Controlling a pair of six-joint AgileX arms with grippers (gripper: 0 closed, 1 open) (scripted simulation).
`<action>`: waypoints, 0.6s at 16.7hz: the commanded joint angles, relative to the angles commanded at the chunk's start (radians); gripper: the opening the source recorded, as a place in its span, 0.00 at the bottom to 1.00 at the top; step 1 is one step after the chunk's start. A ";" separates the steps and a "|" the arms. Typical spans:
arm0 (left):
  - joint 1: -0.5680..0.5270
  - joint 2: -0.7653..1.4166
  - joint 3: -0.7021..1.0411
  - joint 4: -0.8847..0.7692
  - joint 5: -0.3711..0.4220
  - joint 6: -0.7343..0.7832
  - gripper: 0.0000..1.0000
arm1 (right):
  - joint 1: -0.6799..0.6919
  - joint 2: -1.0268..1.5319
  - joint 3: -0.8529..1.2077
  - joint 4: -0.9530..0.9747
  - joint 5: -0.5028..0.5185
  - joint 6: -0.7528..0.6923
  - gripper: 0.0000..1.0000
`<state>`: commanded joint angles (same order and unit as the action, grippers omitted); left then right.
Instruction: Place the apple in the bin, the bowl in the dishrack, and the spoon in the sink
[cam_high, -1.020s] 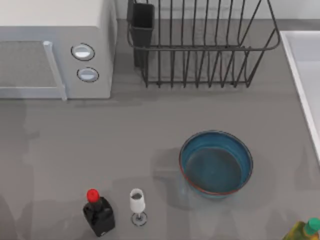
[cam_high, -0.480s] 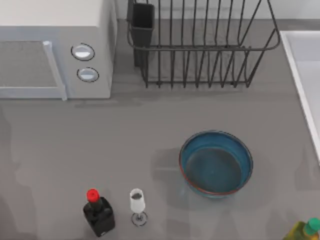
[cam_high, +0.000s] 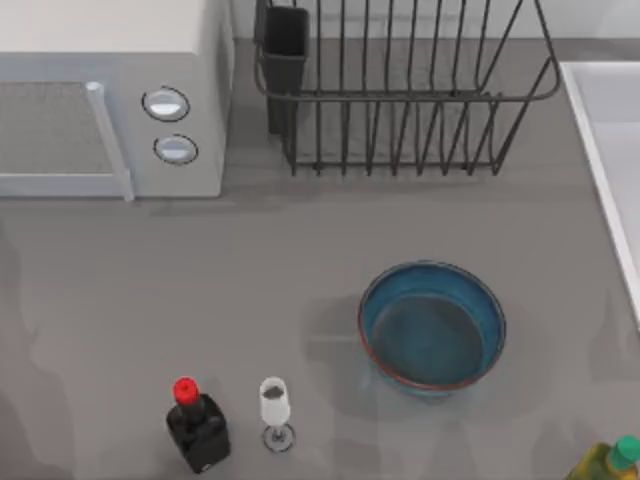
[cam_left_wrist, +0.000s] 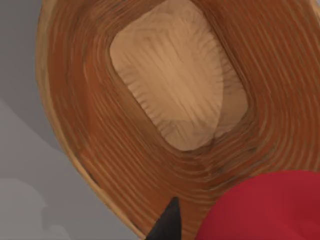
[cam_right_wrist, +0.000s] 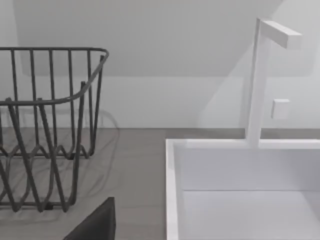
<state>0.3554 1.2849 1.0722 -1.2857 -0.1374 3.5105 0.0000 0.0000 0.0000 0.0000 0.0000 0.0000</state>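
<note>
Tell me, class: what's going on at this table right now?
The left gripper hangs over a wooden bin with the apple beside its fingertip, above the bin's inside. The bowl sits untouched on the table, in front of the dishrack. The right wrist view faces the dishrack and the sink.

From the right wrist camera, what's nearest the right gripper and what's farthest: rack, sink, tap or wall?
1. The rack and the sink, just ahead of the right gripper: too close to call.
2. The tap, at the sink's far edge.
3. The wall, behind everything.
</note>
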 joint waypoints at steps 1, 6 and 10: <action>0.005 0.004 -0.029 0.034 0.000 0.004 0.00 | 0.000 0.000 0.000 0.000 0.000 0.000 1.00; 0.031 0.030 -0.189 0.231 0.001 0.029 0.00 | 0.000 0.000 0.000 0.000 0.000 0.000 1.00; 0.035 0.035 -0.209 0.252 0.001 0.036 0.00 | 0.000 0.000 0.000 0.000 0.000 0.000 1.00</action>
<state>0.3906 1.3195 0.8632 -1.0341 -0.1366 3.5460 0.0000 0.0000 0.0000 0.0000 0.0000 0.0000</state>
